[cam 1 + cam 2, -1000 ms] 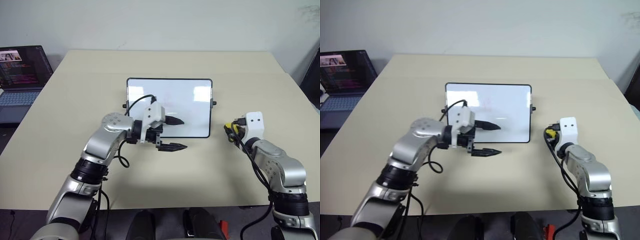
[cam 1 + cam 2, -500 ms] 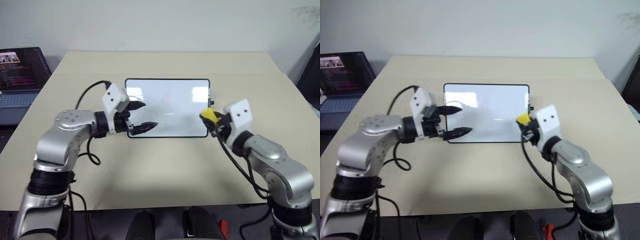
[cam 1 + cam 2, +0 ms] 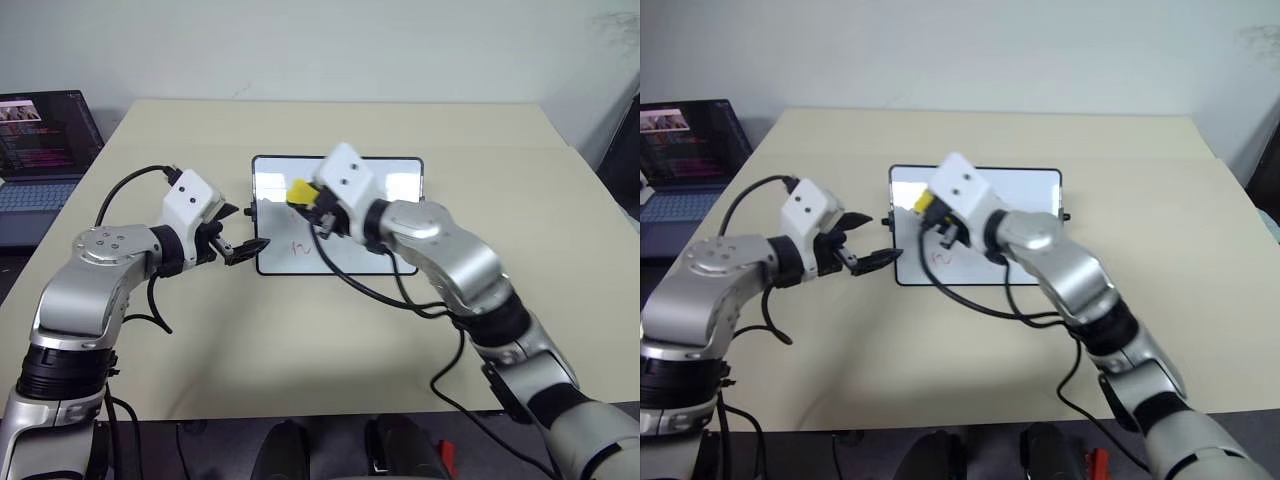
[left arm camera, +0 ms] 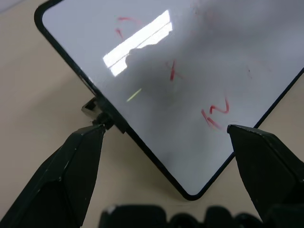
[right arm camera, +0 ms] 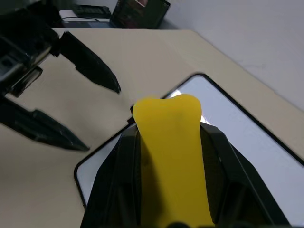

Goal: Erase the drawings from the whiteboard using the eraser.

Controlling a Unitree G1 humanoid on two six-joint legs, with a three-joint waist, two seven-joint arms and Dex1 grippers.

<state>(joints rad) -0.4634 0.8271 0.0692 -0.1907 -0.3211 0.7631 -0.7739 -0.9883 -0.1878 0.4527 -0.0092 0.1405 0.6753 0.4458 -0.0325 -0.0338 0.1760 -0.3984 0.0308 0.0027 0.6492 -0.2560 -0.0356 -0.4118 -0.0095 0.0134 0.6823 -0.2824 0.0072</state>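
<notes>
Counting: one whiteboard (image 3: 385, 190) | three red drawings (image 4: 217, 113) | right gripper (image 3: 305, 196) clamping one eraser (image 3: 301, 190) | left gripper (image 3: 243, 231) apart

The right arm reaches across the body, its claw (image 3: 312, 203) clamped on the eraser (image 3: 300, 190), which sticks out past the fingertips. The left arm bends at the elbow, its claw (image 3: 243, 232) spread wide, fingers (image 4: 76, 166) pointing toward the right claw, just beside it and lower.
</notes>
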